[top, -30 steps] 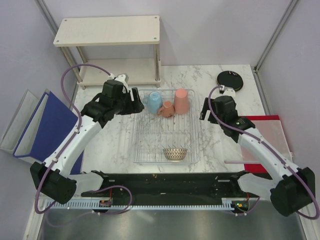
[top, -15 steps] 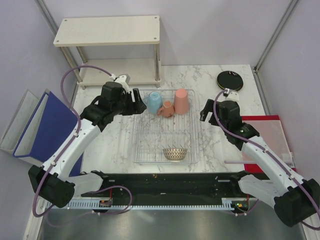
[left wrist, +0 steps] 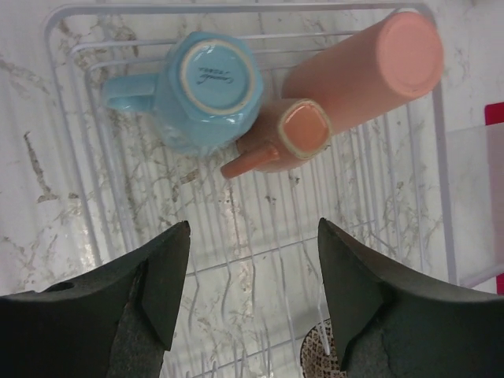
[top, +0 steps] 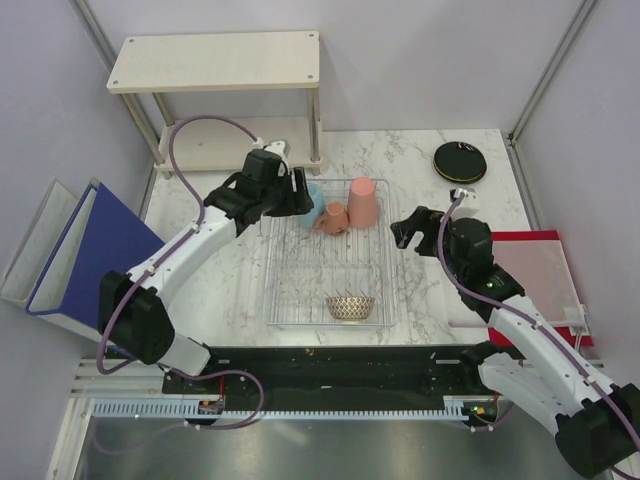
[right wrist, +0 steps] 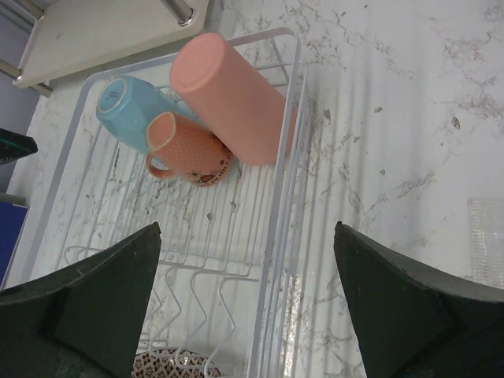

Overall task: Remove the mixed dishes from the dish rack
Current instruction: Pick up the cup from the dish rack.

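Observation:
The wire dish rack [top: 272, 270] lies mid-table. At its back stand a light blue cup [top: 314, 203], a small salmon mug [top: 332, 218] and a tall salmon cup [top: 362, 202]; a net-patterned bowl [top: 350, 307] sits at its front. My left gripper [top: 300, 190] hovers open over the rack's back left corner. In the left wrist view, the left gripper [left wrist: 253, 228] holds nothing, with the blue cup [left wrist: 209, 90] just ahead. My right gripper [top: 410, 228] hangs open and empty above the rack's right rim [right wrist: 283, 197]. A black plate [top: 460, 161] rests on the table, back right.
A two-tier beige wooden shelf [top: 215, 75] stands at the back left. A blue folder [top: 95, 250] leans at the left edge. A red mat with a clear sheet [top: 540, 270] lies at the right, under the right arm.
My left arm has swung right, bringing its gripper over the rack's back corner by the blue cup, jaws slightly narrower. The right arm has drawn nearer, its gripper staying wide open.

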Robot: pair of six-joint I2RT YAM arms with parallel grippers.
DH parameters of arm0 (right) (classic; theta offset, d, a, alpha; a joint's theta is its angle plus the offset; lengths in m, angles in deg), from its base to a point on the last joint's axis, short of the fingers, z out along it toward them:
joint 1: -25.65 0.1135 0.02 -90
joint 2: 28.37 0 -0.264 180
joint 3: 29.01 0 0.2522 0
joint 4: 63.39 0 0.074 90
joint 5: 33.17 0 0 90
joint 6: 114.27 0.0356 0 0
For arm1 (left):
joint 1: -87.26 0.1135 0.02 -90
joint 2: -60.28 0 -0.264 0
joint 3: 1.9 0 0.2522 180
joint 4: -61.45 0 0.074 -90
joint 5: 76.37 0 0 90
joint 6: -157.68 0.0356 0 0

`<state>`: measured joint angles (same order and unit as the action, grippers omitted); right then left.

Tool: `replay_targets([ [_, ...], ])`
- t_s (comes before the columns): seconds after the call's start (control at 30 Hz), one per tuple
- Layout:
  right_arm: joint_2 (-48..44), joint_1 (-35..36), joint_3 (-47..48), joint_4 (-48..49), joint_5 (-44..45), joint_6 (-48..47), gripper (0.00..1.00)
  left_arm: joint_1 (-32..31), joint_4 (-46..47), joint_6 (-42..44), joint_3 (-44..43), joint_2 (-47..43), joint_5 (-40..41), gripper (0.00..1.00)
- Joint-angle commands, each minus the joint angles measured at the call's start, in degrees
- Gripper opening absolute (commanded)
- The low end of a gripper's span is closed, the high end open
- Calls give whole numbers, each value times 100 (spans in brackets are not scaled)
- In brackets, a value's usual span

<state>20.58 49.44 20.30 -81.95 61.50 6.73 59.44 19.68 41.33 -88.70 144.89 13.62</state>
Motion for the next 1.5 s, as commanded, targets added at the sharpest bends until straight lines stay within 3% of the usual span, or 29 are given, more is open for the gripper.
replay_targets([
  [0.0,289,11,267,330,-133,-209,97,-417,507,68,-501,63,299,72],
  [0.2,1677,257,1188,436,86,-244,97,-462,489,-290,94,-445,791,71],
  [0.47,3804,750,3263,-109,860,-1149,98,-479,454,-924,1352,-2140,1003,73],
  [0.67,4517,776,3782,-196,1273,-1351,98,-479,428,-969,1898,-2704,924,73],
  [1.17,5582,794,4425,-434,1406,-1413,97,-479,366,-942,2232,-2819,941,73],
  [1.27,5582,785,4425,-434,1362,-1404,89,-479,358,-934,2267,-2889,950,72],
  [1.33,5521,785,4382,-452,1335,-1413,76,-479,358,-934,2294,-2907,950,72],
  [1.47,5310,785,4285,-443,1344,-1422,61,-479,349,-960,2276,-2881,933,72],
])
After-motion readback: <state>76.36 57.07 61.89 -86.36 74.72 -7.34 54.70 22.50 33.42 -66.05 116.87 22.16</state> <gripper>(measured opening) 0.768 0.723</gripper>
